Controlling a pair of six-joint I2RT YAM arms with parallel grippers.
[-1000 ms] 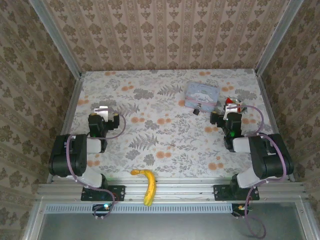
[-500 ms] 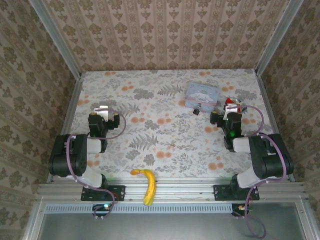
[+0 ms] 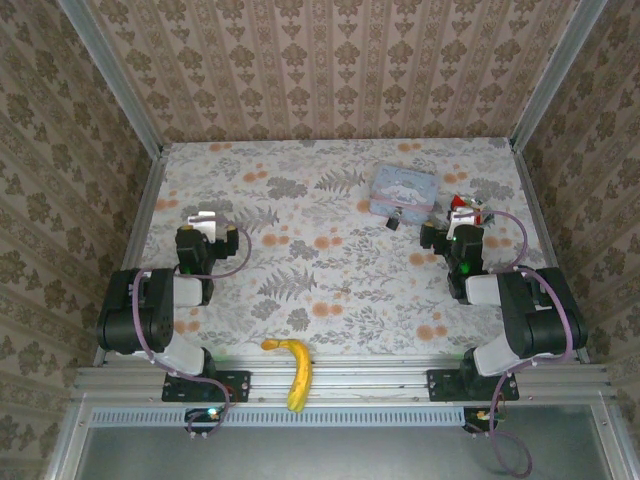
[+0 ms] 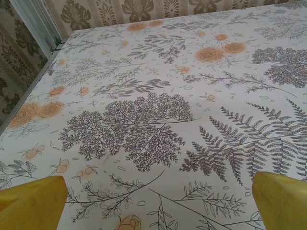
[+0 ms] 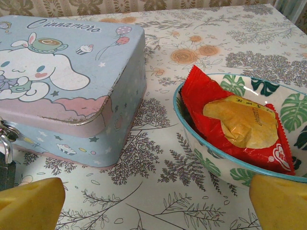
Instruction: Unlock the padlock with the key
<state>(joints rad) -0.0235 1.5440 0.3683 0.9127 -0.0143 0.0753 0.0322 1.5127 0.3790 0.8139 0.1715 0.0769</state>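
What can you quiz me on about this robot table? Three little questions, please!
1. True or false: the banana lies at the near edge of the table.
2. What lies in the leaf-print bowl? A a key; B a red snack packet; C a spoon.
3. Fill in: the black padlock sits right at the front of the pale blue Cinnamoroll ____.
Key: 1 true; 2 B; 3 tin.
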